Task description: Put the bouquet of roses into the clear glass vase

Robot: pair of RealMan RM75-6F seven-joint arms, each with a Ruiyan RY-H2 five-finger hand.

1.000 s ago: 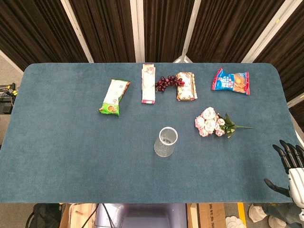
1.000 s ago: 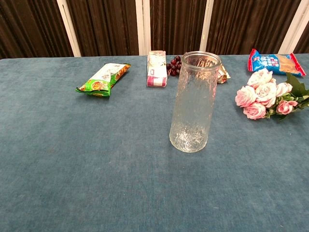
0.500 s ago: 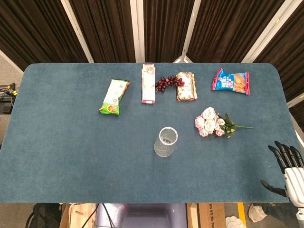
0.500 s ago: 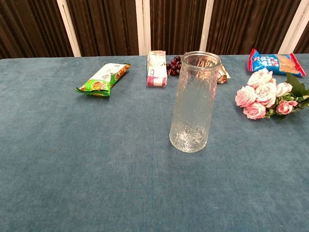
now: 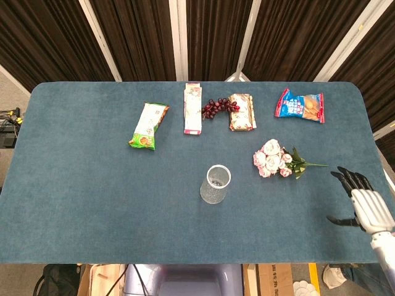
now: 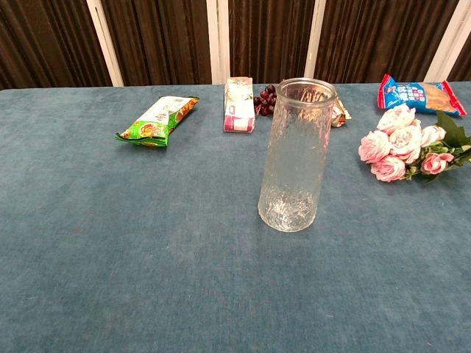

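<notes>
The bouquet of pink roses lies flat on the blue table, blooms to the left and green stem pointing right; the chest view shows the bouquet at its right edge. The clear glass vase stands upright near the table's middle, left of the bouquet, and is large in the chest view as the vase. My right hand hovers over the table's right edge, fingers spread and holding nothing, just to the right of the stem tip. The left hand is outside both views.
Along the far side lie a green snack bag, a pink-and-white packet, dark grapes, a tan packet and a blue chip bag. The blue table ends close to my right hand.
My right hand has come down from the near right corner and moved inward and forward, toward the bouquet's stem. Nothing else moved.
</notes>
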